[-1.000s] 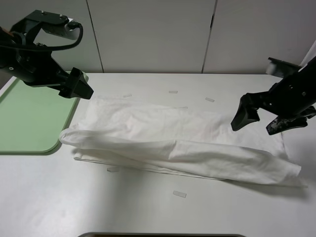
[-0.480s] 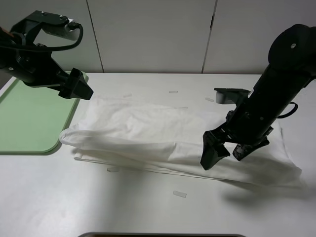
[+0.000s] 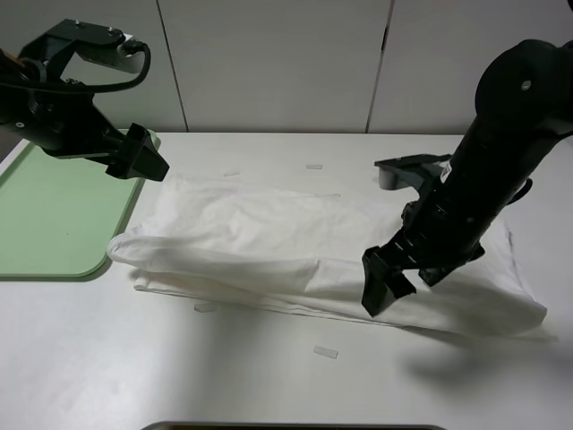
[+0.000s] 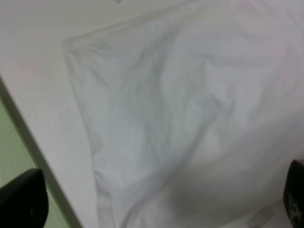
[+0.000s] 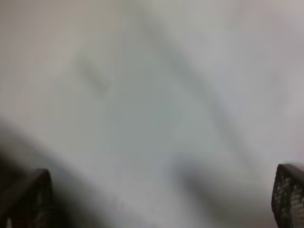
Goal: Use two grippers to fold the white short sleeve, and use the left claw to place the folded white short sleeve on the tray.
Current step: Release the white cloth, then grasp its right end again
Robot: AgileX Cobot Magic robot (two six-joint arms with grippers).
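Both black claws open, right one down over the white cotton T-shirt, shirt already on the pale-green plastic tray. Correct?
No. The white cotton T-shirt lies on the white table beside the pale-green plastic tray, not on it, as the exterior high view shows. The rest holds: the black left claw and right claw are open, the right one down over the shirt.

Cloth: white short sleeve (image 3: 269, 237), matt, soft, creased.
Plastic: tray (image 3: 45, 215), smooth, pale green, faint sheen.
Worktop (image 3: 269, 385): smooth, matt white.
Left gripper (image 3: 143, 159) and right gripper (image 3: 394, 279): matt black, plastic-looking.
Right gripper's pads (image 5: 289, 192): rough, cross-hatched.
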